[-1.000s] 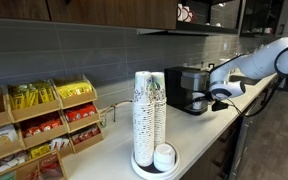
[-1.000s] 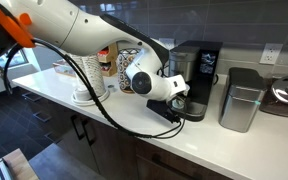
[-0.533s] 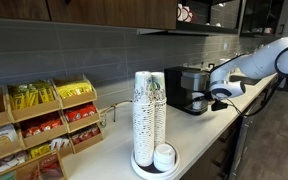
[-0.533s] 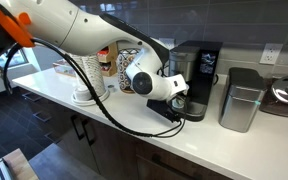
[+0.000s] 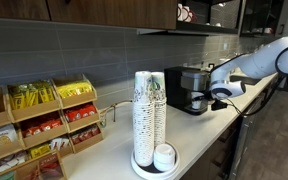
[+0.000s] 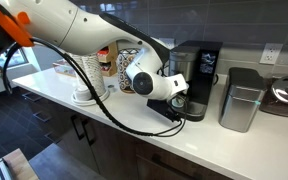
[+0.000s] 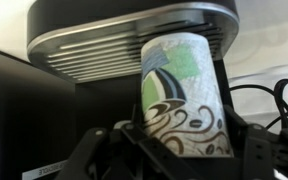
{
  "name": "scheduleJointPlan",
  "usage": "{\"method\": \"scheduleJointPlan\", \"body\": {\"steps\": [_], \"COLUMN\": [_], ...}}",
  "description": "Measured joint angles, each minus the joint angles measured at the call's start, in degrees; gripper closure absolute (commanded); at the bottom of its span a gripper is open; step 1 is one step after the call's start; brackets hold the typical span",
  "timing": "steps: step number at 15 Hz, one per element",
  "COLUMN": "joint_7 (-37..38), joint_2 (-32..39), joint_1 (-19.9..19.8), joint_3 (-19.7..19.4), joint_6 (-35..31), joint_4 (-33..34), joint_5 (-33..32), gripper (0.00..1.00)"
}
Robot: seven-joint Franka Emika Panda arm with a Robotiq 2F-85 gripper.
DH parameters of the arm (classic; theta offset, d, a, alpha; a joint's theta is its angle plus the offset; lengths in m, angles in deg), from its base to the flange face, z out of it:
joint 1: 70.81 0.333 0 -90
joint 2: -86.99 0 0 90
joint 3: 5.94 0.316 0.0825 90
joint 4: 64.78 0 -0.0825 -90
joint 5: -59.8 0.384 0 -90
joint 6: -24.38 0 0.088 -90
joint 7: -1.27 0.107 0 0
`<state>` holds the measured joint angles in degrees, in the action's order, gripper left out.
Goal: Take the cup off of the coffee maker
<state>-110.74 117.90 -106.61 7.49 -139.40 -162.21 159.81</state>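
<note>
In the wrist view the cup (image 7: pixel 179 90) is a white paper cup with a green and dark swirl print. It stands upright on the ribbed silver drip tray of the coffee maker (image 7: pixel 104 40). My gripper (image 7: pixel 181 152) has one finger on each side of the cup's upper part, both pressed against its walls. In both exterior views my gripper (image 5: pixel 221 95) (image 6: pixel 179 100) is in the bay at the coffee maker's (image 5: pixel 189 80) (image 6: pixel 199 65) front and in the second it partly hides the cup.
Tall stacks of white cups (image 5: pixel 149 105) and a short stack of lids (image 5: pixel 165 156) stand on a tray mid-counter. A snack rack (image 5: pixel 44 120) is beyond them. A silver canister (image 6: pixel 242 100) stands beside the machine. Black cables (image 6: pixel 164 112) lie on the counter.
</note>
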Motion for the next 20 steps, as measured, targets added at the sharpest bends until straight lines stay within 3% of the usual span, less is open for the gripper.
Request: {"method": "scheduleJointPlan", "body": {"steps": [9, 20], "joint_7": [-0.7, -1.1], "joint_2": [-1.6, -6.6], "joint_1": [-0.1, 0.0], "joint_3": [0.0, 0.7], "joint_6": [1.7, 6.1], "joint_4": [-0.9, -9.9], "joint_5": [0.6, 0.1], "gripper": [0.22, 0.22]}}
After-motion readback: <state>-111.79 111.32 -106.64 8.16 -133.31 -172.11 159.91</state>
